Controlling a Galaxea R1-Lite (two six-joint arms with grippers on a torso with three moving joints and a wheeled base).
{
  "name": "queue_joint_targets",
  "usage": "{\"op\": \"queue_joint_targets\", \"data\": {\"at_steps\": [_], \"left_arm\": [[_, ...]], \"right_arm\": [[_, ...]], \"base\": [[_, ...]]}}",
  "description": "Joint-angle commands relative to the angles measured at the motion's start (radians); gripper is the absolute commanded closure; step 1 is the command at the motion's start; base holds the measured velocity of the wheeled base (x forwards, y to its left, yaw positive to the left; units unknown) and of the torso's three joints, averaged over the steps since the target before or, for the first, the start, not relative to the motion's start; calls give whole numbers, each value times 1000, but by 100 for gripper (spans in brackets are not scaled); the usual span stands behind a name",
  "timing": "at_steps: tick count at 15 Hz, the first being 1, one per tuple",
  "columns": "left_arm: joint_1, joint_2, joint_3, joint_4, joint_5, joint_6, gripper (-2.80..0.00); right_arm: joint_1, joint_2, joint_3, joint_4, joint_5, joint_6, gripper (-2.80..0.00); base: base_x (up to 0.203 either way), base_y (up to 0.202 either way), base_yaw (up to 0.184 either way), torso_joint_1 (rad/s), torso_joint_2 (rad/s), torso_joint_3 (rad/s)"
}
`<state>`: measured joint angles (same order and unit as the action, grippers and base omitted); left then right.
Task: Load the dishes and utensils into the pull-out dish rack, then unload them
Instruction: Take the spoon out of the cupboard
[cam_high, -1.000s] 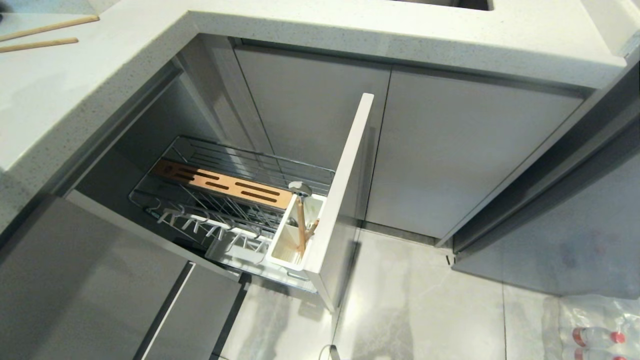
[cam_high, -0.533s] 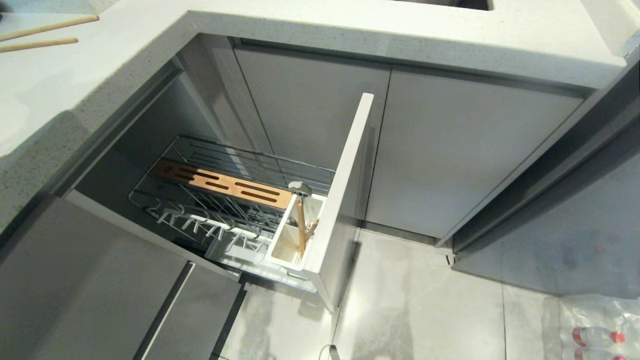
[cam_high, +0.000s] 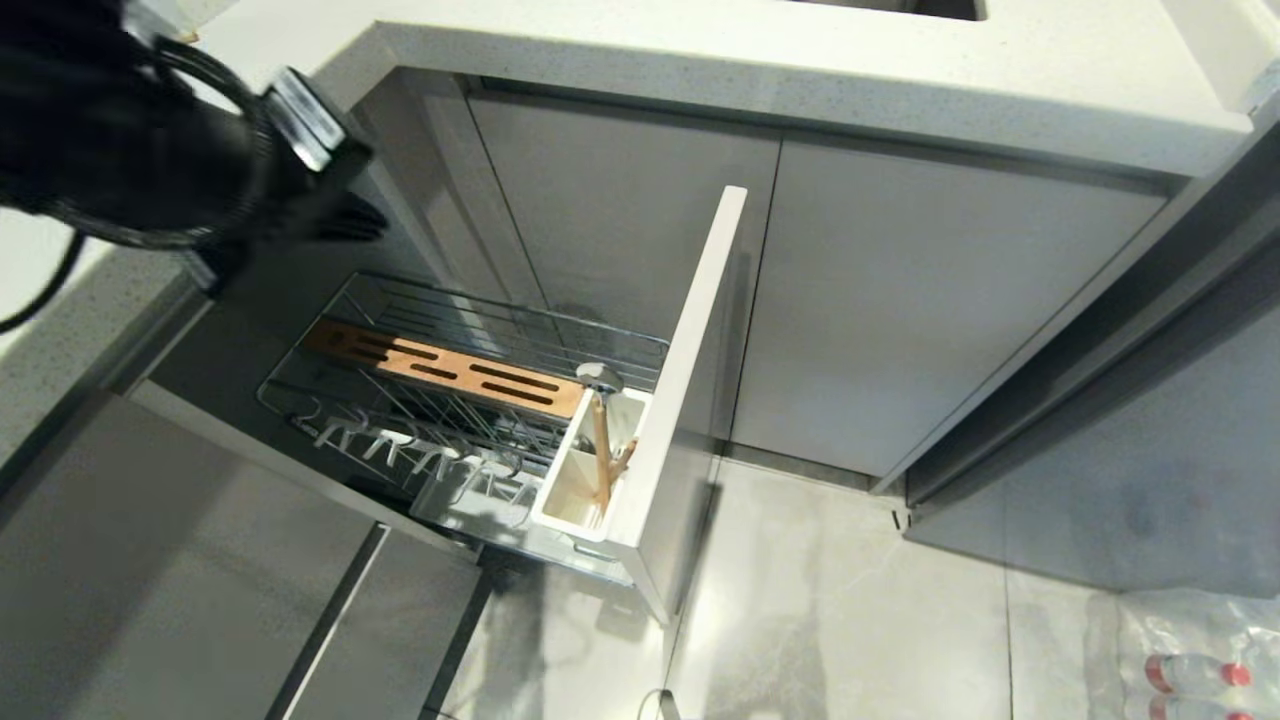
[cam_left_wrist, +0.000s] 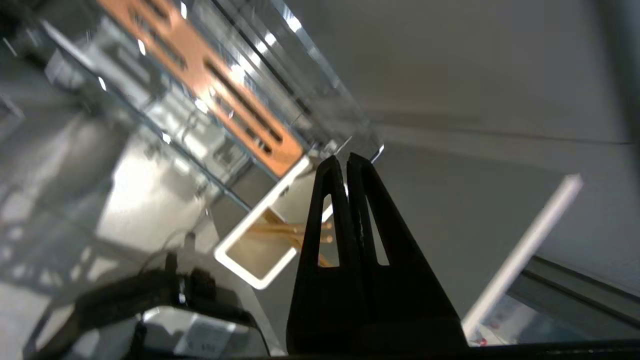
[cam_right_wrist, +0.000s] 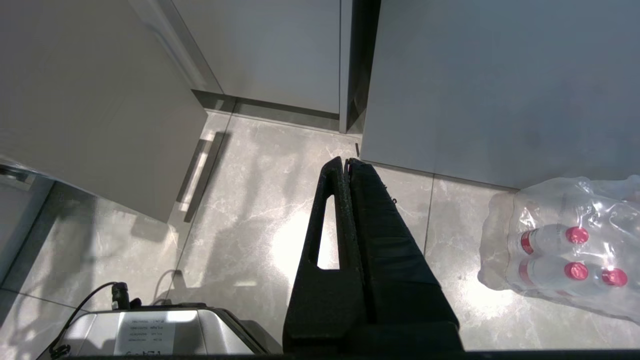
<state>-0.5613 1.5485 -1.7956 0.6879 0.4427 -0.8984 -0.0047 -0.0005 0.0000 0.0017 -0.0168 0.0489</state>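
The pull-out dish rack (cam_high: 450, 300) stands drawn out below the counter, its pale front panel (cam_high: 695, 370) at the right. Inside are a brown slotted strip (cam_high: 450, 370) and a white utensil cup (cam_high: 570, 500). Light-wood chopsticks (cam_high: 602, 455) and a metal spoon (cam_high: 600, 377) stand in the cup. My left gripper (cam_high: 376, 222) hangs shut and empty at the upper left, above the rack's back end. In the left wrist view, the left gripper (cam_left_wrist: 346, 159) points toward the cup (cam_left_wrist: 235, 262) and chopsticks (cam_left_wrist: 280, 230). The dishes are out of view. My right gripper (cam_right_wrist: 346, 161) is shut over the floor.
A white countertop (cam_high: 800, 70) overhangs grey cabinet doors (cam_high: 930, 300). A lower grey drawer front (cam_high: 200, 600) lies left of the rack. A shrink-wrapped pack of water bottles (cam_right_wrist: 560, 245) sits on the tiled floor at the right. My base (cam_right_wrist: 165, 330) is beneath the right arm.
My left arm has swung into the head view from the upper left and now hangs over the counter corner above the rack. The rack and its utensils have not moved.
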Motion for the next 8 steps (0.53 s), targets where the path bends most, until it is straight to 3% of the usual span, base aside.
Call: {"op": "queue_joint_targets", "data": {"at_steps": [1, 4, 8], "left_arm": [[-78, 120, 15, 5, 48, -70, 0], [-109, 235, 23, 8, 60, -144, 0], [-102, 329, 15, 5, 20, -170, 0]], "right_arm": [[0, 1, 2, 0, 0, 0, 0], [0, 1, 2, 0, 0, 0, 0], [0, 1, 2, 0, 0, 0, 0]], "base": [[0, 0, 0, 0, 0, 0], [0, 0, 0, 0, 0, 0], [0, 0, 0, 0, 0, 0]]}}
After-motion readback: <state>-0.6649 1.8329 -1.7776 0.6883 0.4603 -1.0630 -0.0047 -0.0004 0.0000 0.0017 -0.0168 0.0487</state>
